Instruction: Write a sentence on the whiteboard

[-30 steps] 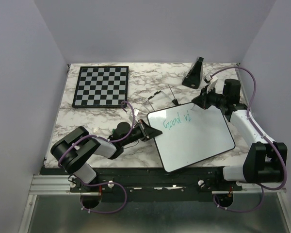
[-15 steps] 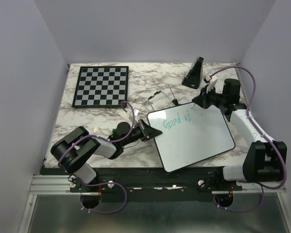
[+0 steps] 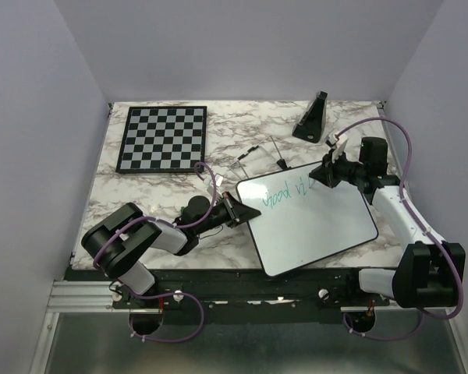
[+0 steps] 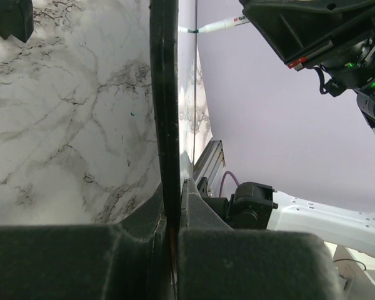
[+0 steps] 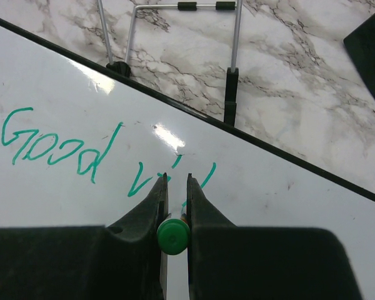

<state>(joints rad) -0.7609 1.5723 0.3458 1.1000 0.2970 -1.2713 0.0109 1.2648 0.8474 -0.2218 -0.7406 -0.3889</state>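
top view and both wrist views, one moment. i see the whiteboard (image 3: 312, 226) lying on the near-right part of the marble table (image 3: 171, 195), turned slightly so its left corner points toward the left arm. the left gripper (image 3: 246, 212) is pressed together on that left edge; in its wrist view the board's thin black rim runs straight between the two fingers. the right gripper (image 5: 175, 182) hangs over the board's far edge, pinching a green-capped marker (image 5: 173, 236) between its fingers, tip down near the writing; i cannot tell whether the tip touches. the sentence (image 5: 56, 147), so far in teal, reads "good" followed by the first strokes of a second word, along the board's far side. a wire stand (image 5: 184, 6) lies on the table just beyond the board. a chessboard (image 3: 161, 139) sits at the far left, well apart.
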